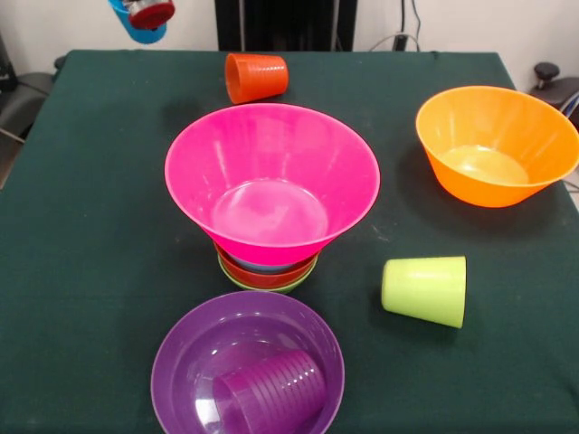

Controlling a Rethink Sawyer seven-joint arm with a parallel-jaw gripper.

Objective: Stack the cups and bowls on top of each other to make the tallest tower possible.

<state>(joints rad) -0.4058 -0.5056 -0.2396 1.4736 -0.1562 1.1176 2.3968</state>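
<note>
The tower stands mid-table: the large pink bowl sits upright on nested small bowls, orange over green, with a sliver of blue under the pink one. My gripper shows only as a red and silver tip at the top left edge. It holds the blue cup in the air, far left of the tower. The orange cup lies on its side behind the tower. The lime green cup lies on its side at the right front. The purple cup lies inside the wide purple bowl.
A large yellow-orange bowl stands upright at the far right, near the table's right edge. The purple bowl sits at the table's front edge, just in front of the tower. The table is covered with dark green cloth.
</note>
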